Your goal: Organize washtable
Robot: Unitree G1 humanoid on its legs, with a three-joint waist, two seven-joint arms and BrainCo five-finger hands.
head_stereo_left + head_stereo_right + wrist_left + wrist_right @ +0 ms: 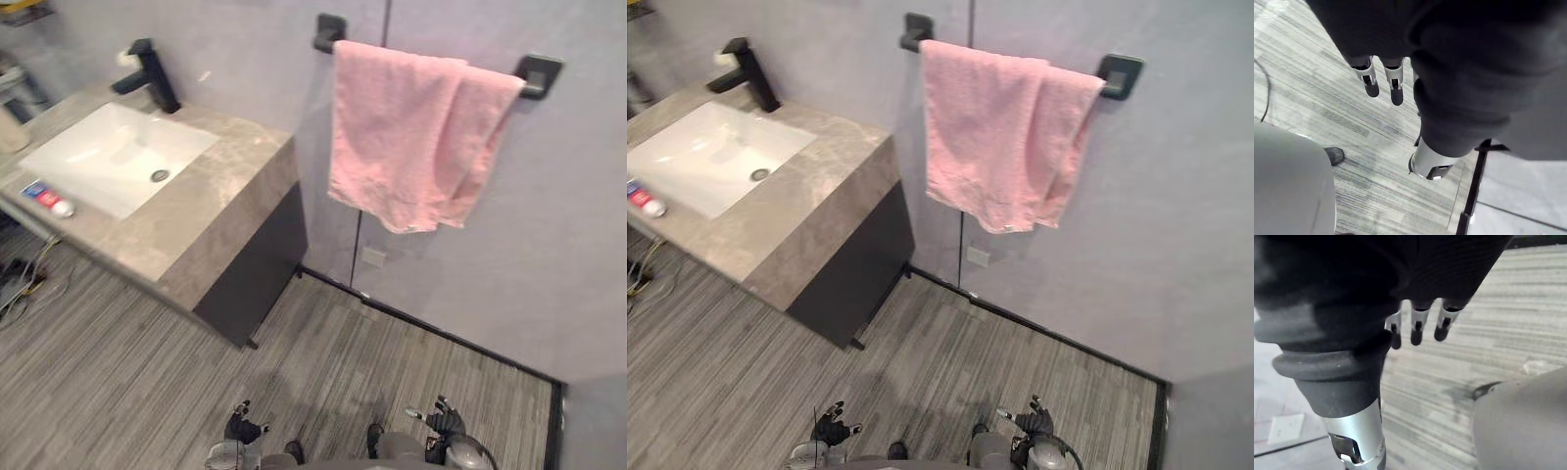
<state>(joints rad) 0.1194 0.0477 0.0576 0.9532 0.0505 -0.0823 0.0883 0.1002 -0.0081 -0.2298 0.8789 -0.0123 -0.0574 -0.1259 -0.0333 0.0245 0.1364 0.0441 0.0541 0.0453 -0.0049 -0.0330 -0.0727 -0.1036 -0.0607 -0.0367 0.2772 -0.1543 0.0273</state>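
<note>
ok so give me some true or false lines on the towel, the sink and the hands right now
1. The pink towel hangs over the black bar on the wall. True.
2. The faucet is silver. False: it is black.
3. A small tube lies on the counter beside the white sink. True.
4. The left hand grips the towel. False: it hangs low over the floor, open and empty.
5. The right hand rests on the counter. False: it too hangs low, open, holding nothing.
</note>
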